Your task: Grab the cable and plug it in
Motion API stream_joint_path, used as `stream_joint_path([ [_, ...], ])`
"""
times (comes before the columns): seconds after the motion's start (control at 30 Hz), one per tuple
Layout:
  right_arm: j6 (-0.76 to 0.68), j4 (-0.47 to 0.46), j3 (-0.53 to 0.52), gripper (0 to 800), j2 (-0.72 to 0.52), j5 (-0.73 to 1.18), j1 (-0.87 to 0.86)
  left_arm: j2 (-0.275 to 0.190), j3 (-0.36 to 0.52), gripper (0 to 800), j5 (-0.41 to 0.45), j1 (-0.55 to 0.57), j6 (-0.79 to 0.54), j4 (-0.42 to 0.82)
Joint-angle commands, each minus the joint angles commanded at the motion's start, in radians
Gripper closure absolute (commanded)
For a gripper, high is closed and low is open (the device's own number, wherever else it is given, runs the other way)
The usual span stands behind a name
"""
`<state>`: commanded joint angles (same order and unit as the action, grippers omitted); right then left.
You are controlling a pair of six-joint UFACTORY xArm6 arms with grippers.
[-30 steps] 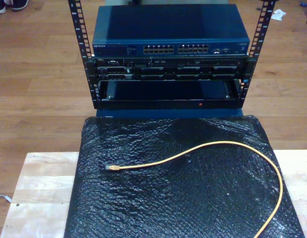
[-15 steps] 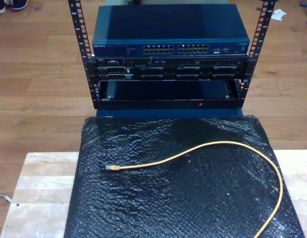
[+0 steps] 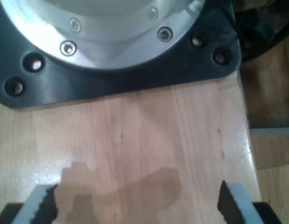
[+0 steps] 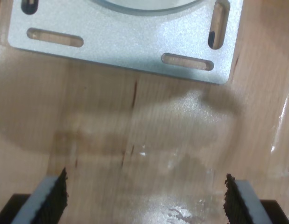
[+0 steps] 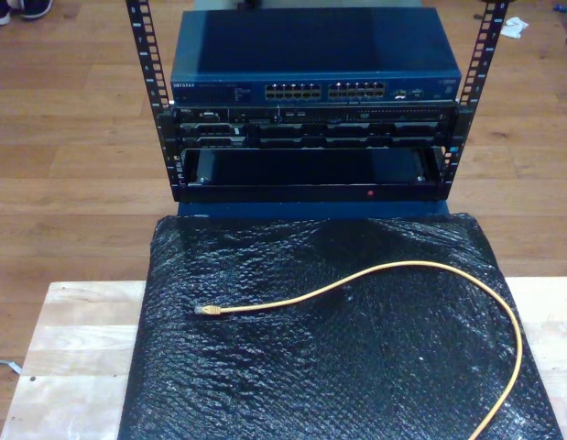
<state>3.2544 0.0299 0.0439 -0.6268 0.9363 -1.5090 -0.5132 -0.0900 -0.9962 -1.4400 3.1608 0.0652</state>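
The yellow-orange cable [image 5: 420, 266] lies in a long curve on a black bubble-wrap mat [image 5: 338, 367] in the exterior view; its small plug [image 5: 207, 312] rests toward that view's left. Behind the mat stands a rack with a blue network switch [image 5: 315, 64] showing rows of ports [image 5: 325, 91]. My first gripper [image 3: 135, 205] is open over bare pale wood, its ridged black fingertips [image 3: 48, 205] wide apart, with a black and silver arm base [image 3: 111, 51] ahead. My second gripper [image 4: 144, 196] is also open above wood, facing a slotted silver base plate [image 4: 125, 42]. Nothing sits between either pair of fingers.
Black rack posts [image 5: 147, 82] flank the switch, with darker server units [image 5: 310, 133] and an open shelf [image 5: 310, 170] below it. The light wooden table [image 5: 72, 357] extends past the mat on both sides. Brown plank floor [image 5: 63, 183] surrounds the rack.
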Motion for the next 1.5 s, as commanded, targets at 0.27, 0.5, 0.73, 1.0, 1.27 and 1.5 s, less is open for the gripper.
stream_joint_path([
  [0.27, -0.005, 0.0, 0.012, 3, -0.087, 0.031, 0.0, -0.006, -0.035, 0, -0.077, 0.0, 0.005, -0.002],
  [0.5, -0.009, 0.003, 0.092, 3, -0.092, 0.158, -0.002, -0.006, -0.087, 0, -0.17, 0.003, 0.008, -0.002],
  [0.73, -0.086, 0.006, 0.199, 3, -0.087, 0.287, 0.0, -0.025, -0.117, 0, -0.213, 0.005, 0.017, -0.002],
  [1.0, -0.226, 0.063, 0.388, 3, 0.005, 0.416, 0.008, -0.029, -0.226, 0, -0.377, 0.025, 0.021, -0.048],
  [1.27, -0.399, 0.186, 0.571, 4, 0.101, 0.509, 0.049, -0.031, -0.331, 0, -0.545, 0.127, 0.126, -0.087],
  [1.5, -0.592, 0.19, 0.697, 4, 0.203, 0.591, 0.16, -0.031, -0.391, 0, -0.601, 0.235, 0.255, -0.117],
])
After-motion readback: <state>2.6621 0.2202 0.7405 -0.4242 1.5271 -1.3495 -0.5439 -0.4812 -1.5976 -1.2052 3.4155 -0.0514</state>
